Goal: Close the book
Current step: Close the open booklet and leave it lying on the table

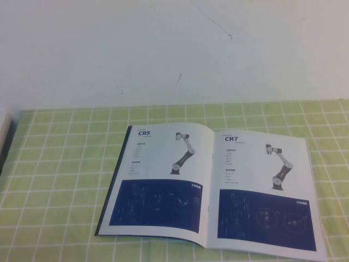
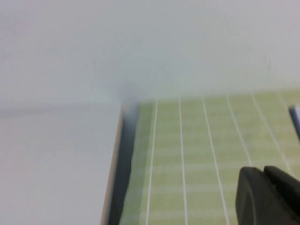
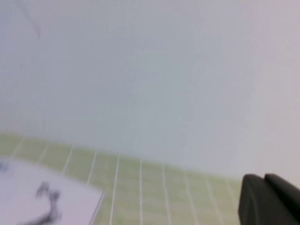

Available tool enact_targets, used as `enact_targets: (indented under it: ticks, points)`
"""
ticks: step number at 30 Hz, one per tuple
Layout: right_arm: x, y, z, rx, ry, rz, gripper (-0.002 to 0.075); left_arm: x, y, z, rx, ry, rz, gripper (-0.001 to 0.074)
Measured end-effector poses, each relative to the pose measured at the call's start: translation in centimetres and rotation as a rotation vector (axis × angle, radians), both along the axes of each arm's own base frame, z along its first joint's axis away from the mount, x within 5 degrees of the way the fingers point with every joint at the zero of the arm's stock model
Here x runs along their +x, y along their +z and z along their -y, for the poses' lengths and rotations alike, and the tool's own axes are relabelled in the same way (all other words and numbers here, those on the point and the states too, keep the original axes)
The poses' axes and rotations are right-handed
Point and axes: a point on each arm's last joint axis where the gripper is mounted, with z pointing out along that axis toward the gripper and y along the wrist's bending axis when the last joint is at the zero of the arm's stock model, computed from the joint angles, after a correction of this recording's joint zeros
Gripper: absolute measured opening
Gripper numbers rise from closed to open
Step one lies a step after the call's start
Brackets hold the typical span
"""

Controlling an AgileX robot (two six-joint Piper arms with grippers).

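Left claw (image 2: 269, 197): not in the high view; its own wrist cam shows only a dark tip over the green cloth, off the book's left side. Open or closed: cannot tell.
Right claw (image 3: 269, 199): also out of the high view; it hangs off the book's right side, w/ a page corner just in its cam. Open or closed: cannot tell.
Step in hand: probably the approach, nothing started, since both halves lie flat.
How to do it well: get under one outer edge (the dark cover edge on the left looks easiest), lift it in an arc over the spine and lay it on the other half. Thin booklet, so it may slide or crease. Pinning the other half w/ the 2nd claw should help.
Book (image 1: 210, 188): lying open on the tabletop (image 1: 54, 164), right of centre and slightly turned, near corner at the frame's bottom edge.
Pages: blue drawing panels nearest, robot-arm pics above them, headings CR5 (left) and CR7 (right) farthest.
White slab (image 1: 4, 134): at the tabletop's left edge, well apart from the book.
Wall (image 1: 163, 49): plain white, behind everything.
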Motion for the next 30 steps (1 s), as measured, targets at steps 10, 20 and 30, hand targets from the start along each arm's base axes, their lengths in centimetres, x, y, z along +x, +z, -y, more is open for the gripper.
enact_targets:
  ticks: [10,20,30]
  points:
    - [-1.6,5.5,-0.2,-0.034,0.018,0.636,-0.0002,-1.4,6.1,0.8,0.067,-0.08,0.701,-0.0004]
    - [-2.4,6.4,0.4,-0.002,-0.043,0.769,-0.0001,-2.9,7.8,1.1,0.073,-0.105,0.946,-0.0004]
    - [-2.3,11.6,-0.1,-0.133,-0.017,0.372,-0.0001,-1.9,9.3,0.4,-0.078,-0.051,0.548,-0.0004]
